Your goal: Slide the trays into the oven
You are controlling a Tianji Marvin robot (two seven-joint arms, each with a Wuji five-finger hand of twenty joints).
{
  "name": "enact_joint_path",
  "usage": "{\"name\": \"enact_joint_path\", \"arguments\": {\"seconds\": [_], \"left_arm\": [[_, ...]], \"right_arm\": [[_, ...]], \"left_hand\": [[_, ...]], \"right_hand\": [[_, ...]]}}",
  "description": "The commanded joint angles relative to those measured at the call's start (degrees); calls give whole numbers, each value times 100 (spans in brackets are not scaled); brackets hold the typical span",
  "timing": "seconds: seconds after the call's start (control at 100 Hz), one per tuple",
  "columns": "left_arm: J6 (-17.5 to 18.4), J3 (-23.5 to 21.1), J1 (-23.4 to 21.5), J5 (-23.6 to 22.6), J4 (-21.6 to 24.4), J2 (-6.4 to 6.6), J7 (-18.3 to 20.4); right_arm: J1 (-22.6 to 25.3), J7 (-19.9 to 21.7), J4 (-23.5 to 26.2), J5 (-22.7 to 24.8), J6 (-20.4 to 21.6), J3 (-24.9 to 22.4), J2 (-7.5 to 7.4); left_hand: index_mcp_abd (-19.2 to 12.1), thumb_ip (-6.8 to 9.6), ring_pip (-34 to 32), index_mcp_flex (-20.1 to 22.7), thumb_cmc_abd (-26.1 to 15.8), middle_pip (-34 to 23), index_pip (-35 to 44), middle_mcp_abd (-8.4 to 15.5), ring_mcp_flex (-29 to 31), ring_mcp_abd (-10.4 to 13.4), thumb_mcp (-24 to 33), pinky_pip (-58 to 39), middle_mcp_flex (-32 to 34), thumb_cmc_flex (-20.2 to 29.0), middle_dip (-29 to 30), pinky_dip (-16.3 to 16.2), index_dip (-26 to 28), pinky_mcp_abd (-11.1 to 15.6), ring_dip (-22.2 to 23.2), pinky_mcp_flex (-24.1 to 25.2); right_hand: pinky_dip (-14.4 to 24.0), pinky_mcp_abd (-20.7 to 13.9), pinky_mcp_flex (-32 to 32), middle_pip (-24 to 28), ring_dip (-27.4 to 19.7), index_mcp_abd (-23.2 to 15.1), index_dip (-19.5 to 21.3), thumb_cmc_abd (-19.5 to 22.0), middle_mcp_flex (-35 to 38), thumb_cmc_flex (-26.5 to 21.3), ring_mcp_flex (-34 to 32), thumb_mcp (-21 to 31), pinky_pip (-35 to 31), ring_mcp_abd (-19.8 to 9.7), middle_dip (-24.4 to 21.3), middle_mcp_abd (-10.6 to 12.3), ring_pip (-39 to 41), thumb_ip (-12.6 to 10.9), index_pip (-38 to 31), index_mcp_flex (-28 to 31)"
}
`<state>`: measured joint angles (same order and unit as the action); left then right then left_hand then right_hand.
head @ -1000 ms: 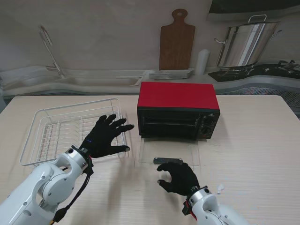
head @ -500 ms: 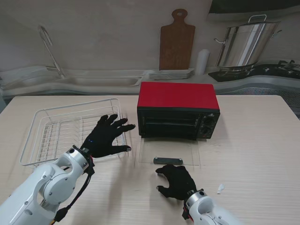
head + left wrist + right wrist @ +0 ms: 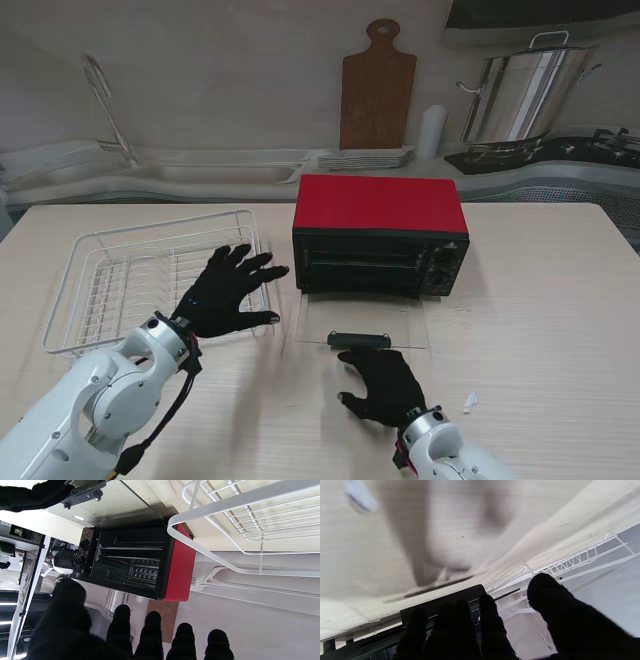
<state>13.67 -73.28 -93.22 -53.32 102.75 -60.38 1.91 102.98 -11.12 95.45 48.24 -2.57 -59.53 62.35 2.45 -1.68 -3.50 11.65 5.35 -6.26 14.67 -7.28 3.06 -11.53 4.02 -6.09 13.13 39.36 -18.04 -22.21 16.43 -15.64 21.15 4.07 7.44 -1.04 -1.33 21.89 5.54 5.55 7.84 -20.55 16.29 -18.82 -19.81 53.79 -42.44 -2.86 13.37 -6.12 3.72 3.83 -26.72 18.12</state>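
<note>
Your left hand [image 3: 225,293] hovers spread, palm down, over the near-right corner of the wire rack [image 3: 120,280]. The red oven [image 3: 380,235] sits just beyond your right hand [image 3: 385,382], whose fingers [image 3: 490,615] curl at the door handle [image 3: 359,339]; the glass door [image 3: 365,320] is tilted open.

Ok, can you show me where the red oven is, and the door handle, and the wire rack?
oven [image 3: 378,203], stand view, on its red top.
door handle [image 3: 359,339], stand view, on the middle of the dark bar.
wire rack [image 3: 84,245], stand view, on its far left rim.
</note>
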Motion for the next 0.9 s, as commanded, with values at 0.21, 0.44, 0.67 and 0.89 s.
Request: {"name": "enact_joint_path", "arguments": {"seconds": [0.21,0.44,0.67,0.89], "left_arm": [[-2,-7,-52,-15,67,-29,67],[22,-11,-42,-20,47,-34,19],[11,-28,-66,-32,57,-33,22],[5,-55,-94,-49,76,-34,7]], "right_arm": [[292,-157,411,71,219,-310,71],[338,-412,549,124,262,-418,113],[116,-541,543,108,45,-368,161],[-228,-629,460,89,-219,-264,207]], "left_hand": [[80,231,82,-76,-252,59,-61,60,-168,142,-159,275,-228,41,49,75,64,122,-63,54],[77,230,78,-68,-253,56,-57,61,-166,139,-161,274,-216,38,47,75,66,119,-61,53],[83,231,76,-70,-251,55,-57,44,-164,134,-160,276,-209,41,48,76,66,115,-60,55],[86,231,77,-68,-251,58,-57,48,-167,137,-157,274,-219,44,49,74,66,121,-60,53]], "right_hand": [[-107,-166,-86,-23,-344,-3,-105,60,-110,214,484,-114,146,4,-51,139,-451,-333,27,-180],[-122,-137,-78,-38,-327,-9,-141,27,-72,219,465,-77,131,5,-65,145,-433,-334,24,-163],[-132,-84,-65,-48,-314,-14,-160,1,-40,226,447,-42,126,21,-71,141,-425,-329,27,-139],[-140,-42,-48,-61,-292,-8,-172,-10,-7,226,431,-23,124,29,-77,128,-406,-327,28,-119]]}}
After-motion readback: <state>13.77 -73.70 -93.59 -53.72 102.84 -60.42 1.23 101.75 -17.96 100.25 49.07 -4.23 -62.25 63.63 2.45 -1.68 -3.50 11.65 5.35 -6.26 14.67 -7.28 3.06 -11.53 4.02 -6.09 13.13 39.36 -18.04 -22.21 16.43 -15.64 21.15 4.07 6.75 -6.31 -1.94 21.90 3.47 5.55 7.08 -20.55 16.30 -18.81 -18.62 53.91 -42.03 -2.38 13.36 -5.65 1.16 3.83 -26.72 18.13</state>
